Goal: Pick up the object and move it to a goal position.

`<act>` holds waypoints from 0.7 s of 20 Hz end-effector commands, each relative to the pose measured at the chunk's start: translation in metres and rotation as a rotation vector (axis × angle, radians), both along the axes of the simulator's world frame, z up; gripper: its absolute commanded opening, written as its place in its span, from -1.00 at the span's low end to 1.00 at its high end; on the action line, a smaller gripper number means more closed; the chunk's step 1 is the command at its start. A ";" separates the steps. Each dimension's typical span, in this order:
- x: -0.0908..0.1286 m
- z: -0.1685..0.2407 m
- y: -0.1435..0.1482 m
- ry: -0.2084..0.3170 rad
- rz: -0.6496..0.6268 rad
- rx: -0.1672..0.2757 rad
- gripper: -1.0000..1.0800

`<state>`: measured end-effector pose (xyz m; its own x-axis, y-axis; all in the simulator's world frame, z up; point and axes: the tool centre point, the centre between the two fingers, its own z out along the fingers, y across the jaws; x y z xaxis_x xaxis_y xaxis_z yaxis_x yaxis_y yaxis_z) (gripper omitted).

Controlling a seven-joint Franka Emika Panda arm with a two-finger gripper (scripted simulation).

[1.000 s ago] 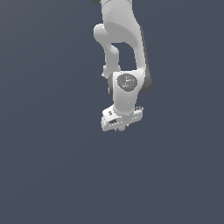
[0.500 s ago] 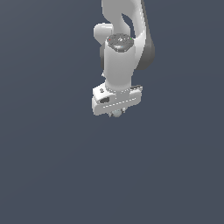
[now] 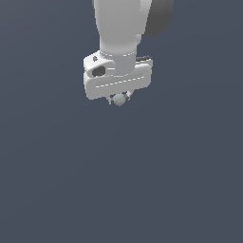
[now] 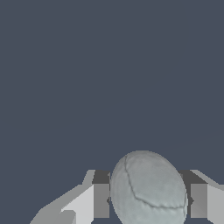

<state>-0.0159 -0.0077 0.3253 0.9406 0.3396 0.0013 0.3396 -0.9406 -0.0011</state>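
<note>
Ext. view: white arm point(image 3: 124, 28) comes down from the top edge, gripper point(image 3: 119, 99) hangs in the upper half of the frame. All round it only plain dark slate-blue background point(image 3: 121, 190), with wide open room below and to both sides; no surface edge can be made out. Small pale grey-green ball point(image 3: 119, 99) sits just under the gripper's white body, partly tucked up against it.

Wrist view: ball point(image 4: 148, 189) fills the gap between the two fingers point(image 4: 101, 199), touching both pads, w/ thin dark crack-like lines on its skin. Gripper is clamped on the ball. No readable writing or labels anywhere; no containers seen.
</note>
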 end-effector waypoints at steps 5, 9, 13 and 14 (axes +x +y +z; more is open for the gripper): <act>-0.003 0.070 -0.017 0.001 0.000 0.000 -1.00; -0.004 0.107 -0.027 0.001 0.000 0.000 -1.00; -0.004 0.135 -0.034 0.001 -0.001 -0.001 -1.00; -0.003 0.140 -0.035 0.001 -0.001 -0.001 -1.00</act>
<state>-0.0191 -0.0407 0.4561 0.9409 0.3387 0.0014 0.3387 -0.9409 -0.0003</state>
